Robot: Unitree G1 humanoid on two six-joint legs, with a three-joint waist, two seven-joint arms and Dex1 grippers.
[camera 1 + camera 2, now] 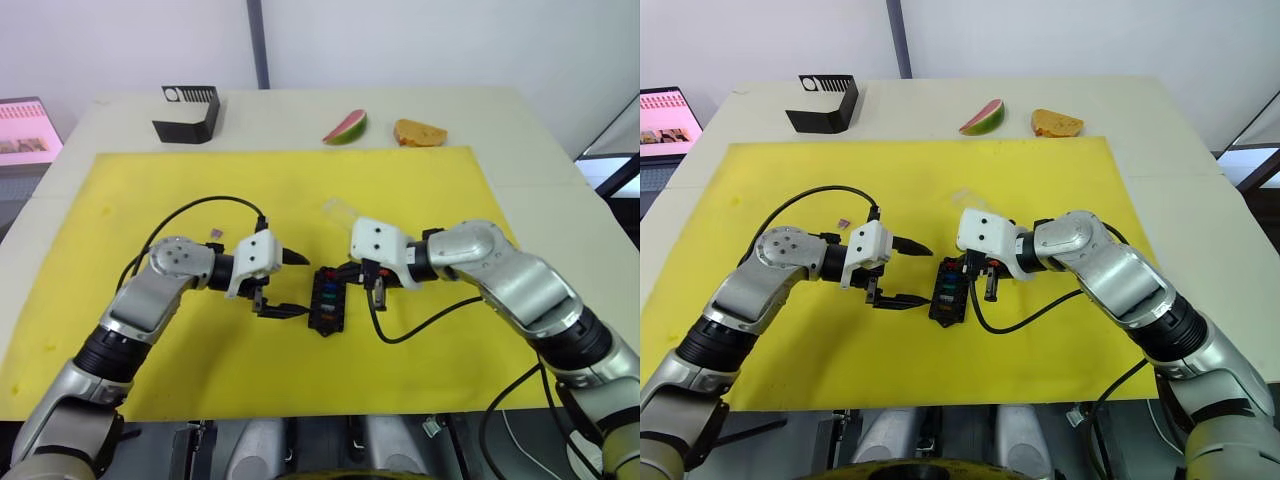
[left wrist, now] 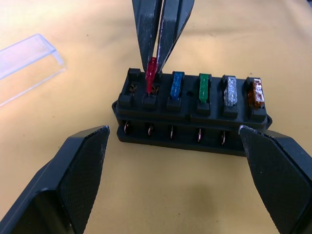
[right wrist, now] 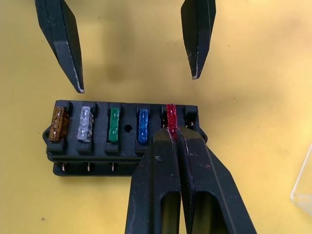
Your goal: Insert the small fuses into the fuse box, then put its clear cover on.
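The black fuse box (image 1: 328, 300) lies mid-mat, with amber (image 2: 255, 92), grey (image 2: 229, 90), green (image 2: 204, 85) and blue (image 2: 178, 84) small fuses seated in one row. My right gripper (image 1: 375, 288) is shut on a red fuse (image 3: 170, 116), holding it upright in the slot beside the blue one. My left gripper (image 1: 300, 285) stands open just left of the box, its fingers (image 2: 73, 175) on either side of the box's long side without touching it. A purple fuse (image 1: 215, 234) lies loose on the mat behind my left arm. The clear cover (image 1: 340, 212) rests just behind the box.
The yellow mat (image 1: 450, 200) covers most of the pale table. At the back stand a larger black angular box with a white vent (image 1: 187, 113), a watermelon slice (image 1: 345, 127) and a piece of bread (image 1: 420, 132). A screen (image 1: 25, 130) sits beyond the far left edge.
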